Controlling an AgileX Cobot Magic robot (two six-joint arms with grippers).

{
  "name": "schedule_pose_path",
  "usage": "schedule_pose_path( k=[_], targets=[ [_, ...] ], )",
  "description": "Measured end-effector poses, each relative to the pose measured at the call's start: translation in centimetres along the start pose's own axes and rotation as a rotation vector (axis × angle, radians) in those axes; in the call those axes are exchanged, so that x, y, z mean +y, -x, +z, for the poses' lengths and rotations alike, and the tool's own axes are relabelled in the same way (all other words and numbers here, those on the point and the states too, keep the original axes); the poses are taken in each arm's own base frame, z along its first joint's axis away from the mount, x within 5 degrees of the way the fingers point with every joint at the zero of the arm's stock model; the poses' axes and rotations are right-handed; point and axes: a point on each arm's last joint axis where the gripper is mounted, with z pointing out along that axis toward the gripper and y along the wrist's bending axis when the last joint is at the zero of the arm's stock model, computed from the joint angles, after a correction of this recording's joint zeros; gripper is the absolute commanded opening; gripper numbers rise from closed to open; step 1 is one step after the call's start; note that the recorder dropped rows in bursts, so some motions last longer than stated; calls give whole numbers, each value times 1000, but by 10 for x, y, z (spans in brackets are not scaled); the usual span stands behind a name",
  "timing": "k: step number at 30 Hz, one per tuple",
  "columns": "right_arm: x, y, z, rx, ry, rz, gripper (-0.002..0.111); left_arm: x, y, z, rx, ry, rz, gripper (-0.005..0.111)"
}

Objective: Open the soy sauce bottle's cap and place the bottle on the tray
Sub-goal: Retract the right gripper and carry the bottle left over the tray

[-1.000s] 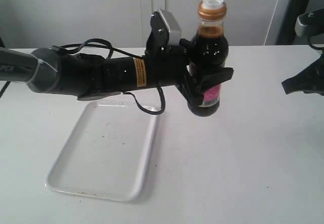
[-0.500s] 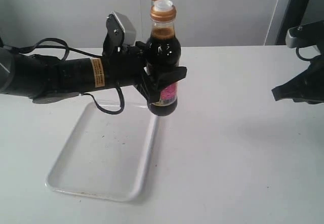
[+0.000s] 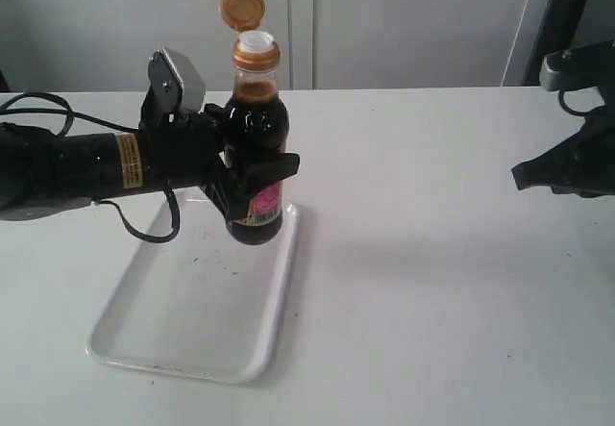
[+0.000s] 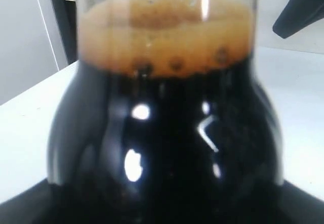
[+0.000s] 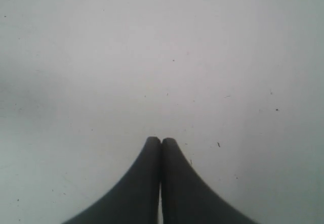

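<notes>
the white table around the tray is bare apart from specks, and a grey wall stands behind; nothing lies between bottle and tray. the left gripper is clamped on the soy sauce bottle around its body, holding it upright over the tray's 1 o'clock corner, base near the rim. the cap is flipped open at 11 o'clock above the white spout. the right gripper sits well apart at 3 o'clock, fingertips pressed together, holding nothing.
</notes>
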Motion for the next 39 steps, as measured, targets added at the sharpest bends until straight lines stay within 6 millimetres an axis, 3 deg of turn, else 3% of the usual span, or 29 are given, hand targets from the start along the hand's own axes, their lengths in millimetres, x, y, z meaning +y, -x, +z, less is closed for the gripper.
schedule_pose_path(
  k=[16,39],
  targets=[
    [0,0,0,-4,5,10,0,-10,-30,-26,86,23,-3,0],
    [1,0,0,-4,6,11,0,2,-39,-42,103,98,17,0]
  ],
)
